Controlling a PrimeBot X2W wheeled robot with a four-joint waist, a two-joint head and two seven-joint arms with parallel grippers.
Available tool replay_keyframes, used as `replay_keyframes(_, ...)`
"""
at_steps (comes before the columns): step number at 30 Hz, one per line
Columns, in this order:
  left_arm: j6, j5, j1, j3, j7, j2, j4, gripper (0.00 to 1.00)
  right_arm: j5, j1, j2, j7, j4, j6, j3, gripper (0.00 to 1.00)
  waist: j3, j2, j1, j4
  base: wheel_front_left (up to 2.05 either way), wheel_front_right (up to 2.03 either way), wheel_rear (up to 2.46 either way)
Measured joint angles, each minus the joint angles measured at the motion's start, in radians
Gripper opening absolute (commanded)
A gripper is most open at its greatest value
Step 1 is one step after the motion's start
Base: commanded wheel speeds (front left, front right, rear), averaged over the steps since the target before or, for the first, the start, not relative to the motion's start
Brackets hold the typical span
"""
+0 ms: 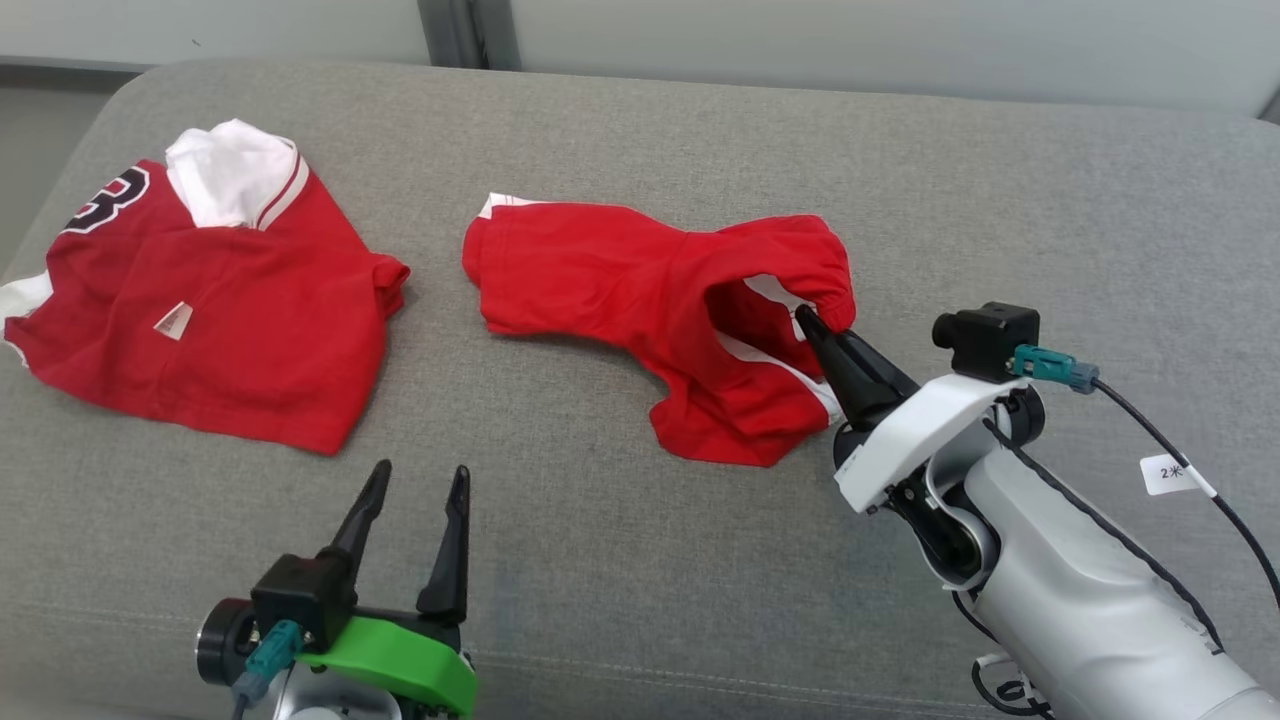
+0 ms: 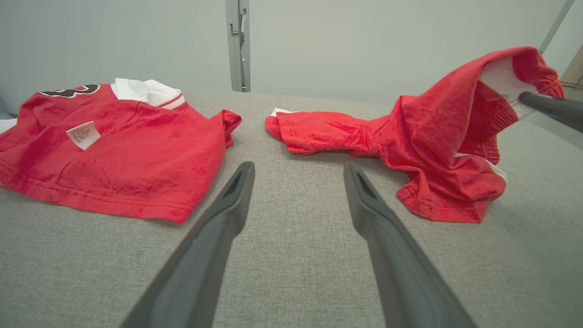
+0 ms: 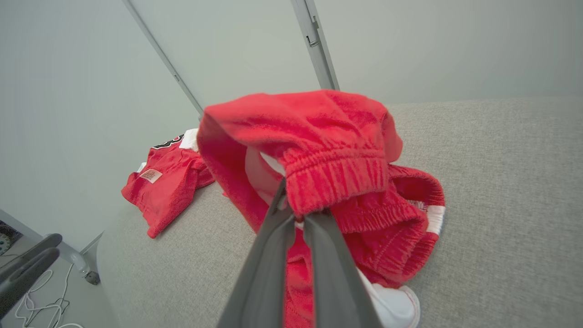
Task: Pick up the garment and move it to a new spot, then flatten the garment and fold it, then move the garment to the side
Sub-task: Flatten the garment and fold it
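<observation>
Head view, listed from the front edge back.

1. Left gripper: over the cushion near its front edge, left of middle. Its 2 dark fingers stand wide apart, released and holding nothing. In the left wrist view the tips sit over bare grey fabric, short of both pieces of clothing.

2. Right gripper: reaching in from the front right. Its 2 fingers are pressed together, clenched on the shorts. The right wrist view shows the elastic waistband pinched at the fingertips and lifted clear of the cushion.

3. Shorts: red with white trim, at the middle of the cushion. 1 leg lies flat and points toward the left edge. The waist end, on the right, is raised by the grip and gapes open. The other leg is crumpled on the fabric just beside the clenched fingers.

4. Shirt: red, with a white collar, toward the far left corner and well apart from the shorts. A small white label lies on the red cloth. A black printed figure beside the collar is partly hidden.

5. Cushion: grey woven fabric, rounded at the far left corner.

6. Wall: pale, behind the far edge, with 1 grey post standing against it.
</observation>
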Motion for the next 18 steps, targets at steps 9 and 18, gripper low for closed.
replay_keyframes(9, -0.024, -0.003, -0.001, -0.058, 0.000, -0.001, 0.060, 1.00, 0.026, -0.042, -0.011, -0.003, -0.031, 0.000, 0.051, 0.00, -0.024, 0.0000, 0.0000, -0.073, 0.00, 0.00, 0.00)
replay_keyframes(18, -0.041, -0.084, -0.030, -0.186, 0.000, 0.000, 0.110, 1.00, -0.011, -0.186, -0.074, -0.004, -0.089, 0.000, 0.114, 0.00, -0.074, 0.0000, 0.0000, -0.104, 0.00, 0.00, 0.00)
